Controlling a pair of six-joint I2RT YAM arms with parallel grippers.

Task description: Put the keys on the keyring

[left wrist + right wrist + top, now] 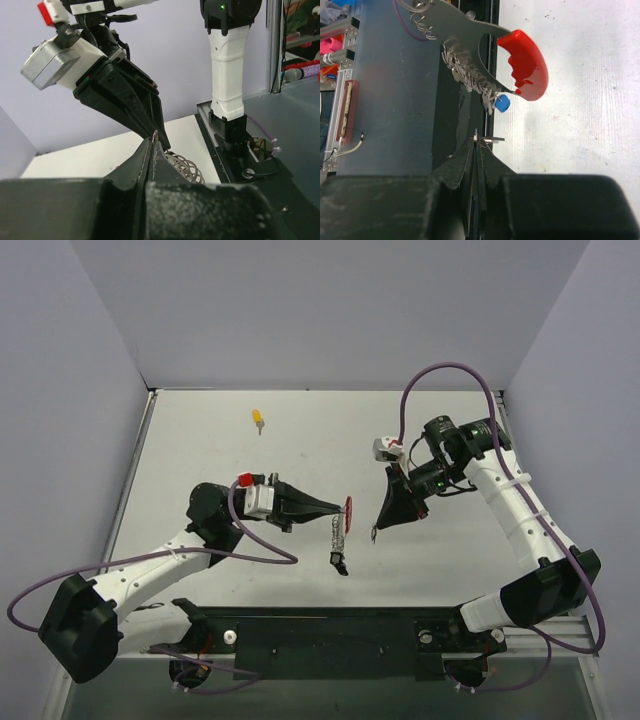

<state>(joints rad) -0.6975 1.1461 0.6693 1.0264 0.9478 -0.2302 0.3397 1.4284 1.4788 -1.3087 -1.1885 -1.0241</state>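
Two keys showed: one yellow key [259,419] lying alone near the far edge of the table [200,460], and one black key [340,564] at the lower end of the single keyring [337,533]. The left gripper [343,507] was pinched shut on the keyring at its red tag [527,65], mid-table. Just beside it but apart, the right gripper [375,532] was clamped on one thin silver piece [492,140], with bare tabletop all around.

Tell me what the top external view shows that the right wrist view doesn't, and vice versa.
Only top external: the yellow key on the table and the black key at the wire coil's near end. Only right wrist: a small blue piece on the wire coil. Both: the red tag, the wire coil, the shut right fingers.
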